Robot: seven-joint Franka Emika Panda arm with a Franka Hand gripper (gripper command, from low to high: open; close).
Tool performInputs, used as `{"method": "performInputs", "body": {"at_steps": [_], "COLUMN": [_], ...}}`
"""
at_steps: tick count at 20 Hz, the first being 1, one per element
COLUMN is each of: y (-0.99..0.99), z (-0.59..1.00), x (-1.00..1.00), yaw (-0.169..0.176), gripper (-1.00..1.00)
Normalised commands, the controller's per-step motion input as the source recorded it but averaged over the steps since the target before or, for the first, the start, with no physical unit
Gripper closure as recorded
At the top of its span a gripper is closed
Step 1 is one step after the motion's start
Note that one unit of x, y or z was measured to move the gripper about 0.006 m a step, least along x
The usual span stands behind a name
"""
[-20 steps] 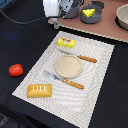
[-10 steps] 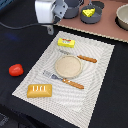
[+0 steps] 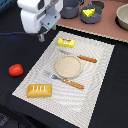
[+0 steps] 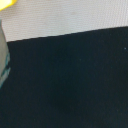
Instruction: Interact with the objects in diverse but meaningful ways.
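My gripper [image 3: 41, 35] hangs over the dark table just off the back left corner of the striped placemat [image 3: 95, 85]; its fingers are blurred, but the jaws stand wide open. The yellow red-marked packet [image 3: 66, 43] lies on the mat just to the exterior view's right of the gripper. The red tomato [image 3: 16, 69] sits on the dark table at the left. The orange-brown bread loaf [image 3: 39, 90] lies on the mat's front left. The yellow cheese wedge [image 3: 89, 12] sits in a blue-grey pot [image 3: 93, 16] at the back. The wrist view shows dark table [image 4: 70, 85] and a finger's edge at the left.
A tan plate [image 3: 68, 65] lies mid-mat, with a fork [image 3: 64, 80] in front of it and a knife [image 3: 86, 58] behind it. A second dark pot [image 3: 72, 7] and a grey bowl [image 3: 122, 15] stand on the brown surface at the back.
The arm has moved toward the exterior view's left and slightly forward, from above the back pots to the mat's back left corner. The objects have not moved.
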Motion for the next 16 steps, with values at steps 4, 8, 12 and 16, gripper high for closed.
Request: {"method": "performInputs", "body": {"at_steps": [4, 8, 12, 16], "y": [-0.79, -0.72, -0.55, -0.34], "z": [-0.11, -0.07, -0.09, -0.08], "x": [-0.14, -0.28, -0.39, -0.50], "yaw": [-0.057, -0.028, -0.001, 0.017], "gripper": [-1.00, -1.00, -1.00, -1.00]}}
